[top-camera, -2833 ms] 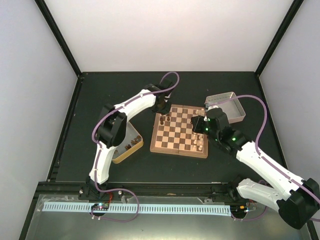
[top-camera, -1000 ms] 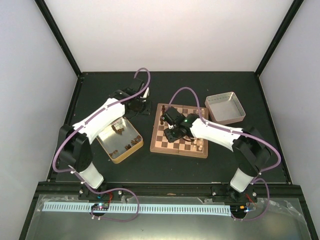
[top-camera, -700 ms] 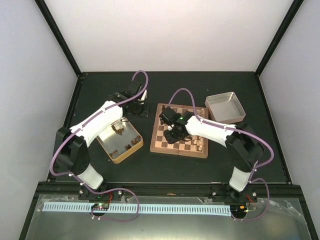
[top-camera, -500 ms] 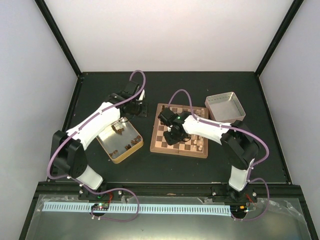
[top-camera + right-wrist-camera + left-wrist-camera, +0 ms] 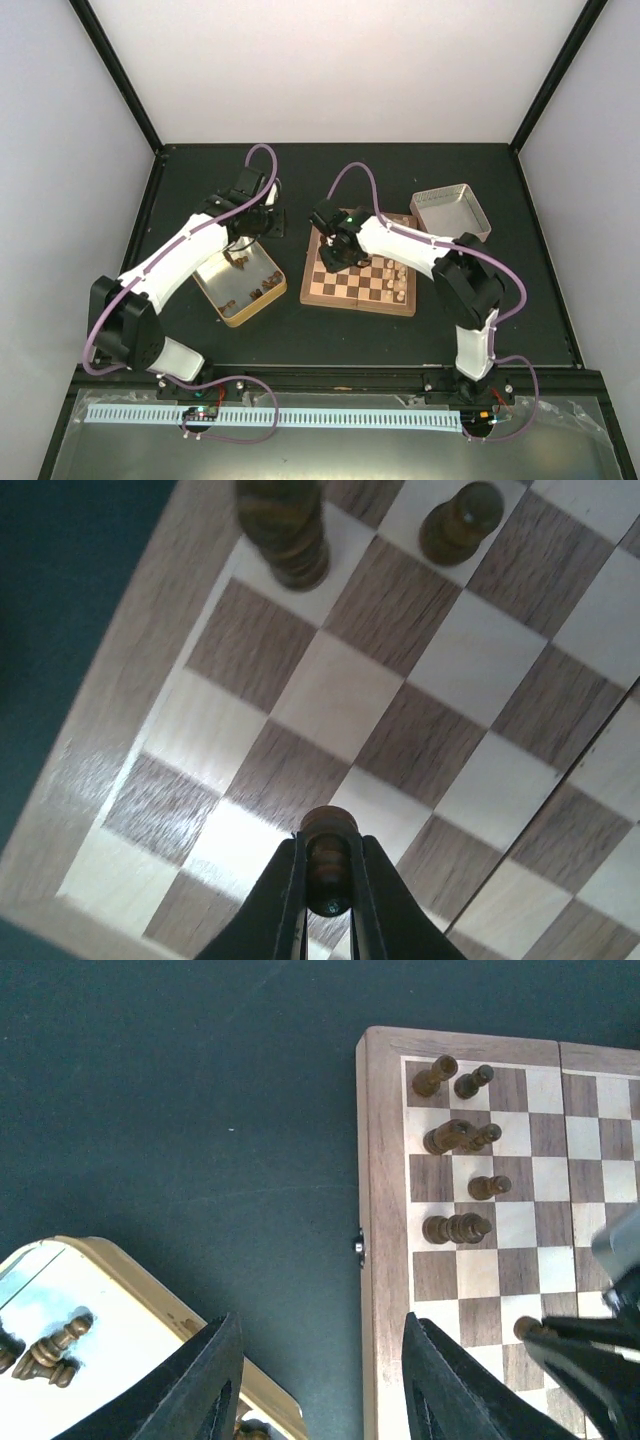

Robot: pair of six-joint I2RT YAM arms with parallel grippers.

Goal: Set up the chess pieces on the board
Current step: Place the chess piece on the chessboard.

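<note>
The board (image 5: 358, 283) lies mid-table. Several dark brown chess pieces (image 5: 455, 1228) stand along its left columns. My right gripper (image 5: 329, 882) is shut on one dark chess piece (image 5: 329, 858) and holds it upright over the board's squares near the left side; it also shows in the top view (image 5: 335, 250). Two more dark pieces (image 5: 283, 530) stand further ahead of it. My left gripper (image 5: 325, 1390) is open and empty, above the dark table between the gold tin and the board's left border (image 5: 382, 1210); it also shows in the top view (image 5: 262, 224).
The gold tin (image 5: 272, 291) left of the board holds a few dark pieces (image 5: 50, 1335). A silver tin (image 5: 452, 212) sits at the back right. Pale cream pieces (image 5: 398, 285) stand along the board's right side. The two arms are close together at the board's left edge.
My right gripper has carried the dark piece toward the board's far-left part. My left arm has swung left, away from the board, with its gripper open.
</note>
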